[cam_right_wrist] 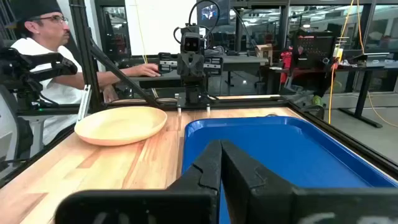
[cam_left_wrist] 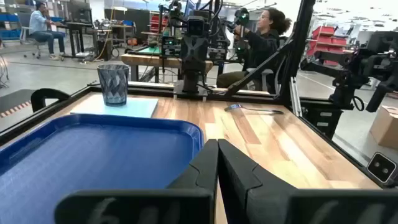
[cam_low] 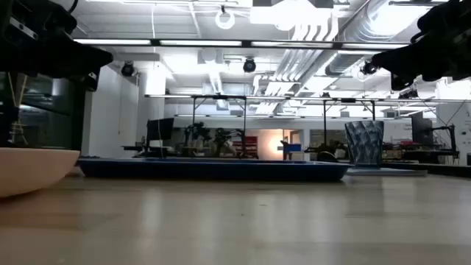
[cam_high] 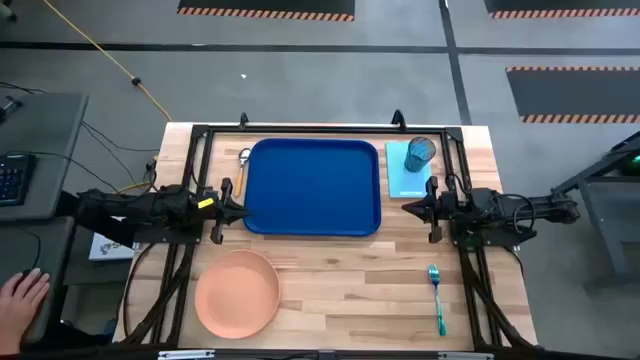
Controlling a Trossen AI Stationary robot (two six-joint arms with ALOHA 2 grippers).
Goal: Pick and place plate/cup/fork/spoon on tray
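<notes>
Both of my end effectors hang closed and empty above the desk (cam_high: pixel 340 270): my left end effector (cam_high: pixel 241 207) sits just off the left edge of the tray (cam_high: pixel 312 187), and my right end effector (cam_high: pixel 407 208) sits just off its right edge, the two pointing at each other across it. Nothing lies on the tray, which rests flat toward the far side of the desk. Near the front left corner lies the plate (cam_high: pixel 237 292), just a small gap from the tray. Beside the tray's right edge stands the cup (cam_high: pixel 421 151), upright on a light-teal sheet (cam_high: pixel 404 176). Along the right side near the front lies the fork (cam_high: pixel 437 300). Against the tray's far left corner I see the spoon (cam_high: pixel 244 158). A person's hand (cam_high: pixel 22 300) rests off the desk to the left.
</notes>
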